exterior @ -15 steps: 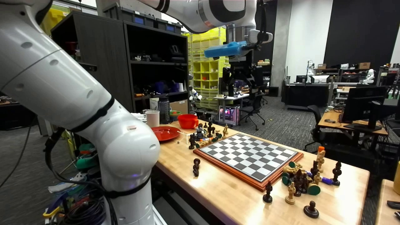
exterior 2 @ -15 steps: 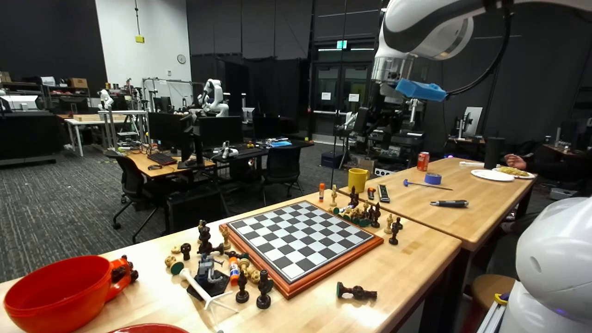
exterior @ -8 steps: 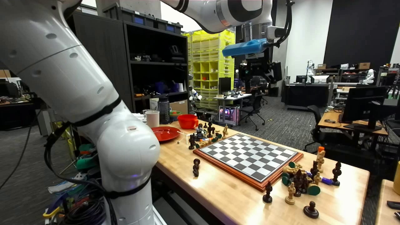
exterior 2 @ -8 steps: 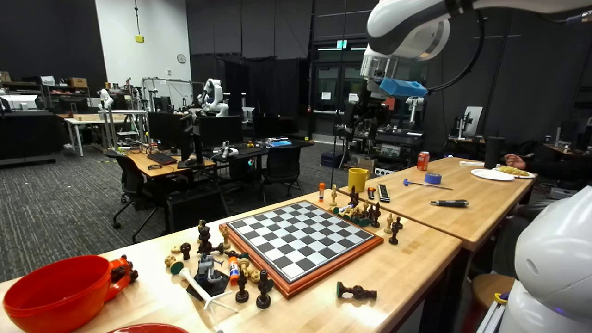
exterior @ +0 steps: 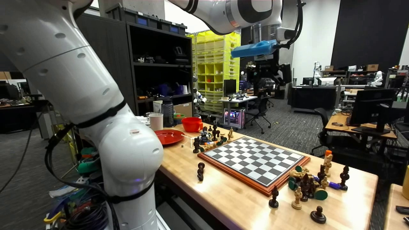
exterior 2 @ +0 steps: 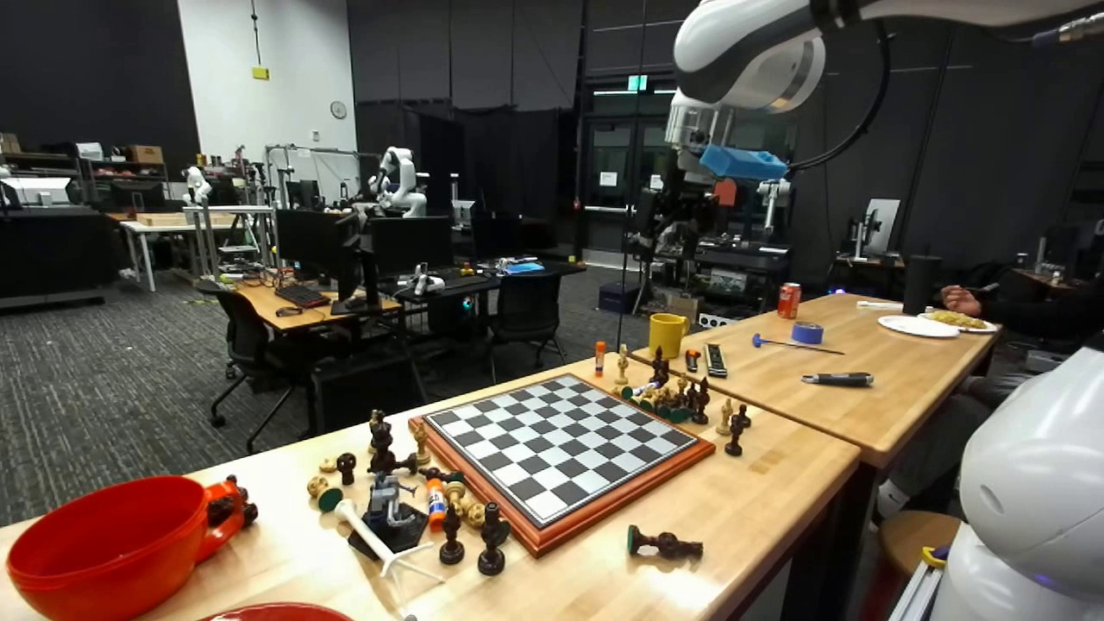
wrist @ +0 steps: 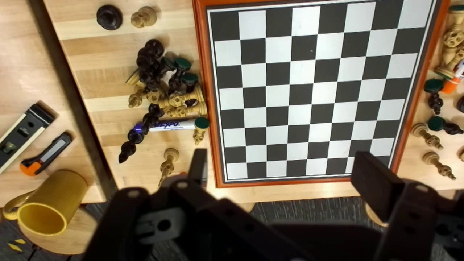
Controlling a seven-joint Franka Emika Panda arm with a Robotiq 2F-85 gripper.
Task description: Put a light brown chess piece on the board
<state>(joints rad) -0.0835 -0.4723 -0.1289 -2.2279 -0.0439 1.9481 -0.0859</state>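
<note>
Currently we log the black two-fingered gripper (wrist: 282,166) at the bottom of the wrist view, jaws spread wide, the square, dark-and-white checkered chessboard with red-brown wooden rim (wrist: 306,92) at upper centre-right, and light brown carved chess pieces (wrist: 143,17) on the pale wooden table (wrist: 101,67) at frame left and far right.

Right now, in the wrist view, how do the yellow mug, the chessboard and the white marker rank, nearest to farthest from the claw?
1. Chessboard: mid-picture, right before the claw.
2. White marker: left, just outside the chessboard.
3. Yellow mug: farther left, on the neighbouring table.
</note>
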